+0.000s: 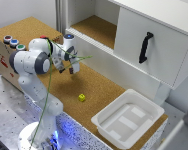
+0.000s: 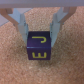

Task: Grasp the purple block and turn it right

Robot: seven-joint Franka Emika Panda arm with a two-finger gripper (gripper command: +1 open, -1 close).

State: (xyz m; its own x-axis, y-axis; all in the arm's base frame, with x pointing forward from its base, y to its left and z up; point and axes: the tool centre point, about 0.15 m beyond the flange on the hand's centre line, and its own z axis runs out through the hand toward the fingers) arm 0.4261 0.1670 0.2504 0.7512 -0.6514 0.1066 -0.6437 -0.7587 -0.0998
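Note:
In the wrist view a purple block (image 2: 39, 46) with yellow letters on its faces is held up above the cork table (image 2: 12, 65). My gripper (image 2: 40, 39) reaches down over it, with one finger pressed against each side of the block, so it is shut on it. In the exterior view the gripper (image 1: 72, 70) hangs low over the cork table (image 1: 101, 87), towards the back and to the exterior view's left. The block itself shows between the fingers there.
A small yellow cube (image 1: 82, 97) lies on the cork near the front. A white bin (image 1: 128, 120) stands at the exterior view's right. A white cabinet with a black handle (image 1: 145, 47) and an open shelf (image 1: 96, 27) rises behind. Coloured buttons (image 1: 14, 43) sit far left.

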